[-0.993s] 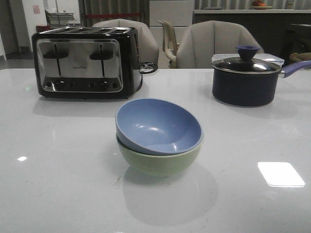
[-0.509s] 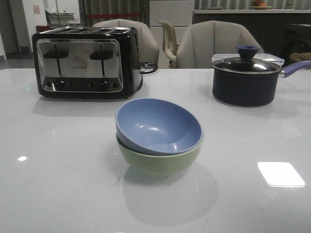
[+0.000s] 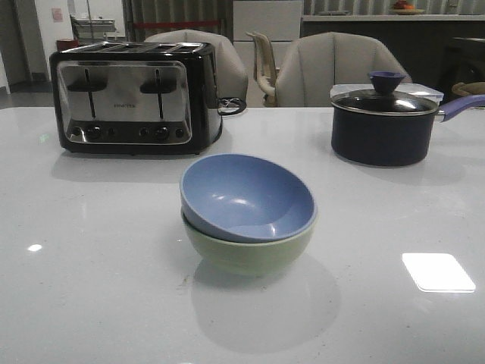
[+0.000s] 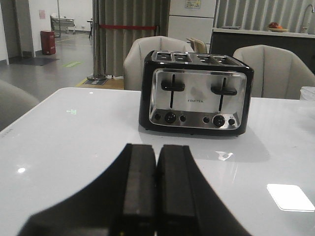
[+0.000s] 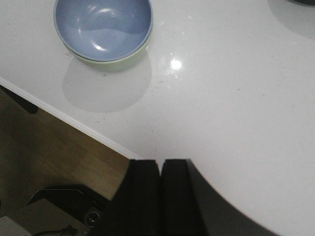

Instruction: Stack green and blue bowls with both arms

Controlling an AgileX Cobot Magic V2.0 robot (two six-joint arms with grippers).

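The dusty blue bowl [image 3: 246, 197] sits tilted inside the pale green bowl [image 3: 250, 252] in the middle of the white table [image 3: 91, 288]. The stack also shows in the right wrist view: blue bowl [image 5: 102, 22], green rim under it [image 5: 125, 60]. Neither arm shows in the front view. My left gripper [image 4: 157, 147] is shut and empty, held low over the table, facing the toaster. My right gripper [image 5: 161, 162] is shut and empty, above the table's near edge, well away from the bowls.
A black and steel toaster [image 3: 132, 97] stands at the back left; it also shows in the left wrist view [image 4: 196, 92]. A dark lidded saucepan [image 3: 383, 125] with a blue knob stands at the back right. Chairs stand behind the table. The floor shows past the table edge [image 5: 74, 123].
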